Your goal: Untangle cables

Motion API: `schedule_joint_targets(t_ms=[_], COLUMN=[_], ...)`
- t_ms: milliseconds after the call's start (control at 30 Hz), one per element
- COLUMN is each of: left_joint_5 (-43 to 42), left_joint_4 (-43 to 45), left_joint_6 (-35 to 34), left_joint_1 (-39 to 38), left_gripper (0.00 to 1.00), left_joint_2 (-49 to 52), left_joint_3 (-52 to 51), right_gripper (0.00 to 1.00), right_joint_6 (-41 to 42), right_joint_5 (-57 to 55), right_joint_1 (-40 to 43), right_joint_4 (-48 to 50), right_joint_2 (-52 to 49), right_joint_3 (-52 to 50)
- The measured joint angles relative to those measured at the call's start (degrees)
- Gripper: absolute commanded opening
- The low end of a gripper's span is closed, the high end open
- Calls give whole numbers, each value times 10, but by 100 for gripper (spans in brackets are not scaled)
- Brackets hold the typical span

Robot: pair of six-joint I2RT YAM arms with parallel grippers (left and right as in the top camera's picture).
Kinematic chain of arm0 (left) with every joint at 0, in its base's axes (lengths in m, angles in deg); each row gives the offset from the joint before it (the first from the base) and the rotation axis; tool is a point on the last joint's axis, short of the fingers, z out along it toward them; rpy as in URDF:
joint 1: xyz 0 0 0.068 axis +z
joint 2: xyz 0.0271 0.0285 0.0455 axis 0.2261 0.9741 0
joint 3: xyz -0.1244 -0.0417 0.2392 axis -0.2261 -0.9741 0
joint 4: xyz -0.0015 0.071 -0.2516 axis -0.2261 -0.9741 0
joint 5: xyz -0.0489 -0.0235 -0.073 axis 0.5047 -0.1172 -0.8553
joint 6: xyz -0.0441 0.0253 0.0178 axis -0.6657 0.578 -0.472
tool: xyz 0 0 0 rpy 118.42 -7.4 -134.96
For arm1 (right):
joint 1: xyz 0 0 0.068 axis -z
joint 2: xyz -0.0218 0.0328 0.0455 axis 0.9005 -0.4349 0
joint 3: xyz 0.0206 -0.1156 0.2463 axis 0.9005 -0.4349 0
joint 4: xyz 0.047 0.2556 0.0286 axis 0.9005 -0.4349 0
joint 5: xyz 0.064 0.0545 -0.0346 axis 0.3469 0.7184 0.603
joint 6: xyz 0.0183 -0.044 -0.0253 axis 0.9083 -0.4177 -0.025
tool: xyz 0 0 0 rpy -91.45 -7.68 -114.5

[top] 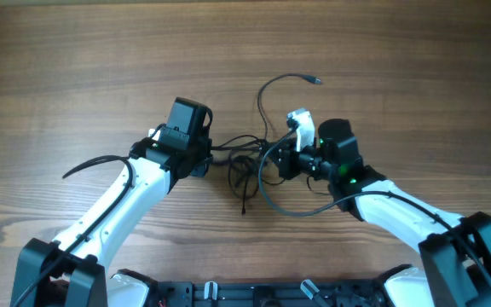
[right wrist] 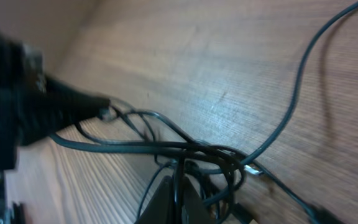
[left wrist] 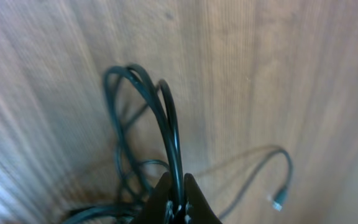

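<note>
The cables (top: 245, 164) are thin black wires knotted in a bundle on the wooden table, between my two grippers. My left gripper (top: 209, 159) is shut on a strand at the bundle's left side; in the left wrist view its jaws (left wrist: 178, 182) pinch a looped cable (left wrist: 169, 118) that rises away from them. My right gripper (top: 280, 160) is shut on a strand at the bundle's right side; in the right wrist view the tips (right wrist: 178, 185) clamp a cable just below the knot (right wrist: 197, 152). One loose strand curves away to a small plug (top: 314, 81).
Another strand loops toward the table's near side (top: 288, 209). A plug end lies on the wood (left wrist: 278, 200) to the right of the left fingers. The left gripper (right wrist: 61, 109) shows at the left of the right wrist view. Bare wooden tabletop (top: 75, 68) lies all around.
</note>
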Motion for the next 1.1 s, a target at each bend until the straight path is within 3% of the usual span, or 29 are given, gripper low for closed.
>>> schedule_joint_targets(t_ms=[133, 267, 533, 567, 633, 667, 867, 933, 1033, 1100], left_joint_5=[25, 32, 36, 37, 39, 42, 32, 7, -82, -167], left_joint_4=[-40, -52, -57, -59, -67, -70, -38, 10, 186, 281], left_joint_6=[0, 0, -22, -23, -30, -33, -43, -22, 136, 265], left_joint_1=[4, 23, 27, 27, 27, 27, 27, 27, 28, 28], left_gripper=[4, 4, 4, 4, 4, 4, 38, 57, 86, 99], left_joint_2=[0, 0, 0, 0, 0, 0, 0, 0, 3, 3], left_joint_3=[0, 0, 0, 0, 0, 0, 0, -1, -3, -2], right_gripper=[5, 5, 5, 21, 82, 100, 100, 100, 100, 100], right_joint_6=[24, 35, 106, 133, 167, 180, 207, 209, 202, 186], right_joint_5=[61, 94, -49, -88, -119, -146, -183, -182, -169, -150], right_joint_1=[79, 200, 248, 248, 248, 248, 249, 249, 249, 249], right_joint_4=[-23, -113, -306, -337, -356, -361, -360, -360, -357, -351], right_joint_2=[95, 230, 274, 269, 263, 257, 255, 255, 255, 255], right_joint_3=[0, 1, 1, 1, 0, 0, 0, 0, 0, 0])
